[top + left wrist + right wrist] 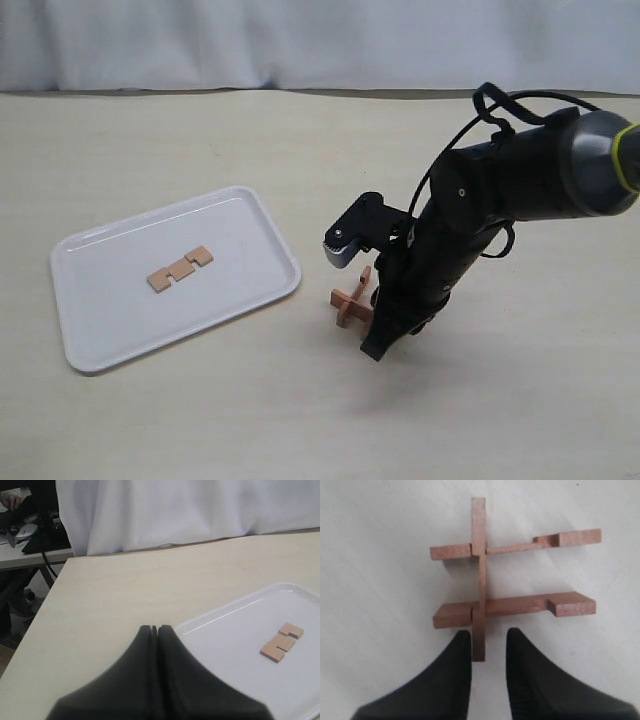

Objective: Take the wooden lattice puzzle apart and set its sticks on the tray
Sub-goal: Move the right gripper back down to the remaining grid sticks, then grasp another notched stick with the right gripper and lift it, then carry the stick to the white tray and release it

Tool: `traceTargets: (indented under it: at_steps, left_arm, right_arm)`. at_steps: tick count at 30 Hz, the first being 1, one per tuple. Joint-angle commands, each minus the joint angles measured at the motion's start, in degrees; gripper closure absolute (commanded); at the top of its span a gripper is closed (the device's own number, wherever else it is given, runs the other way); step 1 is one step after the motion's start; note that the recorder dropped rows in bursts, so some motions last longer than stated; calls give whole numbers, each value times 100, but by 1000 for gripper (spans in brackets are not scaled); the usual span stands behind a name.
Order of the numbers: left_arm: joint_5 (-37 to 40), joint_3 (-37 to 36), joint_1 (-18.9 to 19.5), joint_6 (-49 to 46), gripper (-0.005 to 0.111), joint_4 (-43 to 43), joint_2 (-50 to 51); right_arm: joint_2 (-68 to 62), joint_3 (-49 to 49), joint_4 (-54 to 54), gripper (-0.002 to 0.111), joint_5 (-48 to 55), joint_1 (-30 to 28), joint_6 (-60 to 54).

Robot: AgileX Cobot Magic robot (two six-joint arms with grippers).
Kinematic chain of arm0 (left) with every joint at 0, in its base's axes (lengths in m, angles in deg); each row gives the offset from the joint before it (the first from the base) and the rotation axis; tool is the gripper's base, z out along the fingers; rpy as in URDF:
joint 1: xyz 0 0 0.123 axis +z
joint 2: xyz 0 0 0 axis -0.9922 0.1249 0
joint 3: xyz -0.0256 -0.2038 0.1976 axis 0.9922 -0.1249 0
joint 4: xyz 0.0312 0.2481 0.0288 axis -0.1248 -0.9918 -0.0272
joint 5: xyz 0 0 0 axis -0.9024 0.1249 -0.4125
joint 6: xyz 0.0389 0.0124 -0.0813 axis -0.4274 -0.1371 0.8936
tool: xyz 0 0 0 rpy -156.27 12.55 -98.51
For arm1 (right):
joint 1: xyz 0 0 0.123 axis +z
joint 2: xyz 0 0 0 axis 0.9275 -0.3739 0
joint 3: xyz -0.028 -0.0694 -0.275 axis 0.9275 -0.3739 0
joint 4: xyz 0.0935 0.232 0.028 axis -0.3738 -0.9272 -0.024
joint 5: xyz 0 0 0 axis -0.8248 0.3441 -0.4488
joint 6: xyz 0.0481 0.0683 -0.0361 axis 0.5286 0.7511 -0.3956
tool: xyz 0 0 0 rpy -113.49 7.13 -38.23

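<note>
Wooden lattice puzzle (350,298), down to three sticks, sat on the surface just right of centre in the exterior frame, right of the tray (120,320). One stick (180,268) lay on the tray. The cross stick's (478,580) long axis ran straight at the right jaws, which were slightly spread and straddled its end; contact unclear. Right arm nearer. Left jaws were pressed together and empty.

Lab setup: white curtain (200,510) backdrop, plain pale table (125,590), cluttered side bench (25,559), cables (48,566).

Puzzle (479,555) reddish-brown, tray (110,330) white, stick (180,268) on it lt tan, table (500,400) beige.
</note>
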Motion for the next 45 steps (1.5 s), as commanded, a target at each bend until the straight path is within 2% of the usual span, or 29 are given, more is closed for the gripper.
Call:
traceTargets:
  at_steps: [1, 13, 25, 40, 43, 45]
  left_arm:
    - [-73, -11, -11, 3, 107, -5, -10]
    - [-73, -11, -11, 3, 107, 12, -10]
    - [-73, -11, -11, 3, 107, 12, -10]
    - [-73, -11, -11, 3, 107, 12, -10]
    - [-73, -11, -11, 3, 107, 12, -10]
    - [-73, -11, -11, 3, 107, 12, -10]
  right_arm:
    - [-14, -35, -14, 104, -33, -9, -48]
    - [327, -4, -14, 104, 376, -9, 9]
    - [950, -4, -198, 104, -19, -9, 401]
    - [711, -4, -2897, 104, -1518, -9, 365]
    - [499, -4, -3839, 104, -1845, -9, 129]
    - [343, -4, -4748, 104, -1979, -9, -414]
